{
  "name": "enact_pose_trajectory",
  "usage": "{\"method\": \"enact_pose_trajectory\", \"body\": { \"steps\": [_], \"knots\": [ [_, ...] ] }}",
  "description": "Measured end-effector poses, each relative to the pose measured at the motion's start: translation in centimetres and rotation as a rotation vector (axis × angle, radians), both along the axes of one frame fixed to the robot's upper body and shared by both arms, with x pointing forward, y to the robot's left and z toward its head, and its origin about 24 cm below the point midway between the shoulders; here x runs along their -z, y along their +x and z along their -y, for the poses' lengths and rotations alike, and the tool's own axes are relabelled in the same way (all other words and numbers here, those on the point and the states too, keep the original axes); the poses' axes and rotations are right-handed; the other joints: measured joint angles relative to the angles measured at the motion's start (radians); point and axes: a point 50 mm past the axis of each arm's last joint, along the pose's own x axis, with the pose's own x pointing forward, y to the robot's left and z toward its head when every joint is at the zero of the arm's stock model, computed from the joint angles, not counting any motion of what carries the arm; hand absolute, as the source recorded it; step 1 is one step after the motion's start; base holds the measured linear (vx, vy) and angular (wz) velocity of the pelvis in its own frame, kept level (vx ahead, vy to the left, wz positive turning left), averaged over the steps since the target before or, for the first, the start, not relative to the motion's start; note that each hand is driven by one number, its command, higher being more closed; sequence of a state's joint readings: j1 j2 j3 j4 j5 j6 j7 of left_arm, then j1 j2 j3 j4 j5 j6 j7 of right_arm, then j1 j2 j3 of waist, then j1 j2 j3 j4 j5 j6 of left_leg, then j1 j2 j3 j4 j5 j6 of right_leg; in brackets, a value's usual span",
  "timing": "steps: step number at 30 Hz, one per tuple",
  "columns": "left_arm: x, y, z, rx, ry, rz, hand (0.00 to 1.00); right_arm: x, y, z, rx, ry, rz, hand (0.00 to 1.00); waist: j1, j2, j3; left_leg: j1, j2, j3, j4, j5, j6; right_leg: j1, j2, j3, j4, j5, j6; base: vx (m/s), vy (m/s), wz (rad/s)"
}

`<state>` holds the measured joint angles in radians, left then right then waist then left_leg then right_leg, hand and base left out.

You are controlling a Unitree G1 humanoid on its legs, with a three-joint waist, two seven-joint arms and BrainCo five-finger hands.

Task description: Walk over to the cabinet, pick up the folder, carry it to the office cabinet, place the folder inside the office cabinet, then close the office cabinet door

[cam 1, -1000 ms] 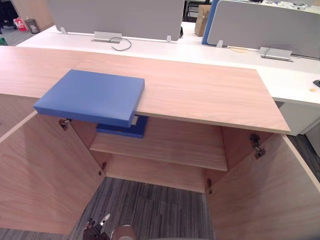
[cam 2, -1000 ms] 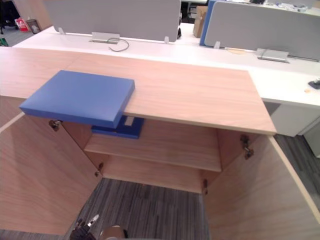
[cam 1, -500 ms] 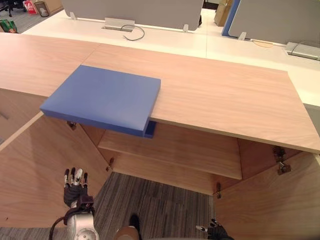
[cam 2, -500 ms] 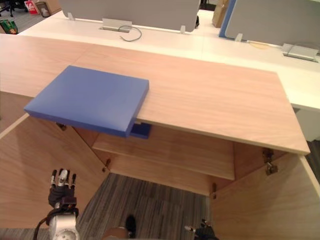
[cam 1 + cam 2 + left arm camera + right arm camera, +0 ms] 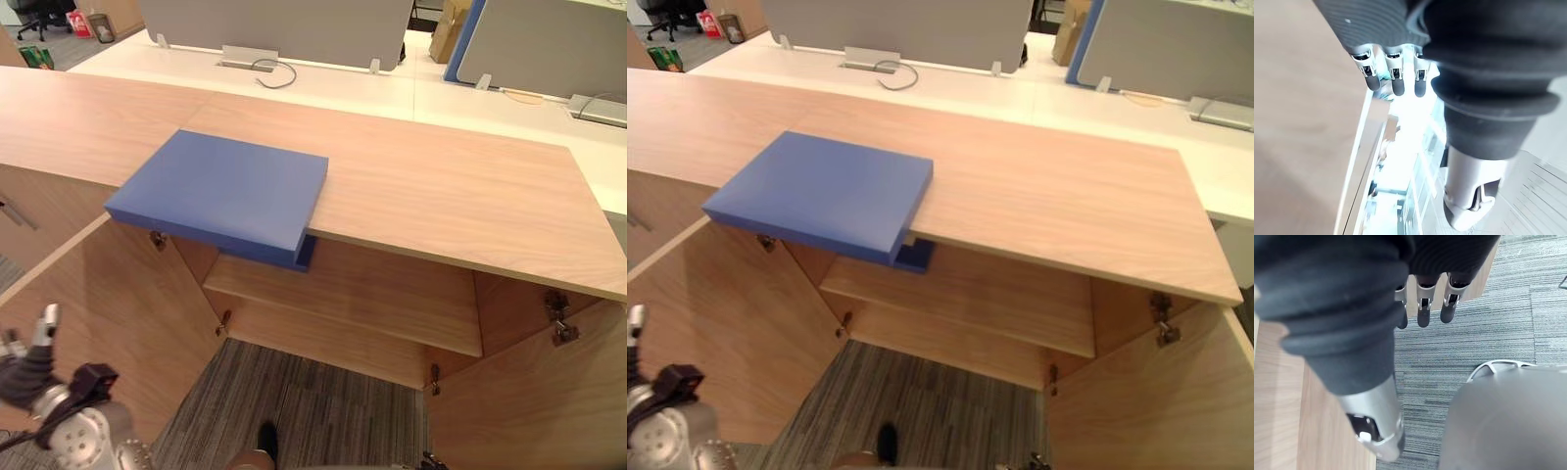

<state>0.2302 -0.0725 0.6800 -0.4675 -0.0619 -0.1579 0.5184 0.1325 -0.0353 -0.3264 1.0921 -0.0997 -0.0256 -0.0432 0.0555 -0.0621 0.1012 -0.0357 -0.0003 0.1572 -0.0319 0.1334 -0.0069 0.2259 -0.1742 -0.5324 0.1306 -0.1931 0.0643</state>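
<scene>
The blue folder (image 5: pixel 220 186) lies flat on the wooden bench (image 5: pixel 451 191) that tops the cabinet (image 5: pixel 343 333), towards its left. Its broad face is up and a thick edge is turned to me. The longer side seems to run left to right, about parallel with the bench's front edge. Its front part juts out past that edge and hangs over the open cabinet. No hand touches it.

Just under the overhang, a second blue thing (image 5: pixel 305 257) peeks out on the shelf (image 5: pixel 372 294) inside the cabinet; I cannot tell what it is. Both doors stand wide open, the left door (image 5: pixel 108 294) and the right door (image 5: pixel 549 401) swung out towards me, with grey striped carpet (image 5: pixel 313 411) between them. Behind the bench runs a white desk (image 5: pixel 323 78) with grey screens (image 5: pixel 284 20) standing on it and a loop of cable (image 5: pixel 275 69) lying near one screen's foot.

My left hand (image 5: pixel 22 377) sits low at my left, in front of the left door and well apart from the folder. In its wrist view the fingers (image 5: pixel 1393 81) are straight, side by side and holding nothing. My right hand (image 5: pixel 1422 311) hangs low over the carpet beside a wooden door panel. Its fingers (image 5: pixel 1449 308) are also loose and straight, with the thumb (image 5: pixel 1376 435) apart from them and nothing in its grasp.
</scene>
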Motion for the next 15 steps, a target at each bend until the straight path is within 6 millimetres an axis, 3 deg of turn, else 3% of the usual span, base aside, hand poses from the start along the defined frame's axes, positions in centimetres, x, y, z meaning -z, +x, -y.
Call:
{"method": "enact_pose_trajectory", "body": {
  "steps": [2, 4, 7, 12, 15],
  "knots": [
    [-1.8, -0.9, 0.0, -0.161, 0.159, -0.088, 0.00, -0.1, 0.2, 0.1, -0.003, -0.004, 0.011, 0.00, -0.002, 0.006, -0.006, 0.002, 0.000, 0.001, -0.001, -0.003, 0.003, 0.000, 0.001, 0.014, -0.003, 0.000, 0.000, 0.00, 0.000, 0.00],
    [-3.1, -0.5, 0.6, -0.204, 0.258, -0.108, 0.00, -0.2, 0.6, 0.1, -0.015, -0.007, 0.029, 0.00, -0.003, 0.009, -0.008, 0.002, 0.001, 0.001, -0.001, -0.003, 0.003, 0.000, 0.001, 0.018, -0.005, 0.000, 0.000, -0.04, 0.005, -0.02],
    [-4.5, 1.5, 2.1, -0.162, 0.409, -0.165, 0.00, -0.4, 1.3, -0.2, -0.055, -0.006, 0.057, 0.00, -0.012, 0.016, -0.014, 0.002, 0.002, 0.003, -0.002, -0.001, 0.002, 0.000, 0.004, 0.025, -0.013, 0.000, 0.000, -0.04, 0.002, -0.05],
    [-4.7, 4.3, 5.0, -0.006, 0.518, -0.234, 0.00, -0.5, 1.8, -0.3, -0.113, -0.005, 0.071, 0.00, -0.027, 0.019, -0.018, 0.013, 0.009, 0.017, -0.027, 0.010, -0.009, -0.011, 0.010, 0.060, -0.028, -0.002, 0.001, -0.03, 0.000, -0.16],
    [-5.3, 6.2, 7.1, 0.059, 0.806, -0.328, 0.00, -0.4, 1.3, -0.1, -0.156, 0.000, 0.050, 0.00, -0.027, 0.014, -0.027, 0.022, 0.019, 0.036, -0.044, 0.030, -0.013, -0.021, 0.018, 0.090, -0.036, -0.001, 0.002, 0.03, -0.016, -0.25]
  ]
}}
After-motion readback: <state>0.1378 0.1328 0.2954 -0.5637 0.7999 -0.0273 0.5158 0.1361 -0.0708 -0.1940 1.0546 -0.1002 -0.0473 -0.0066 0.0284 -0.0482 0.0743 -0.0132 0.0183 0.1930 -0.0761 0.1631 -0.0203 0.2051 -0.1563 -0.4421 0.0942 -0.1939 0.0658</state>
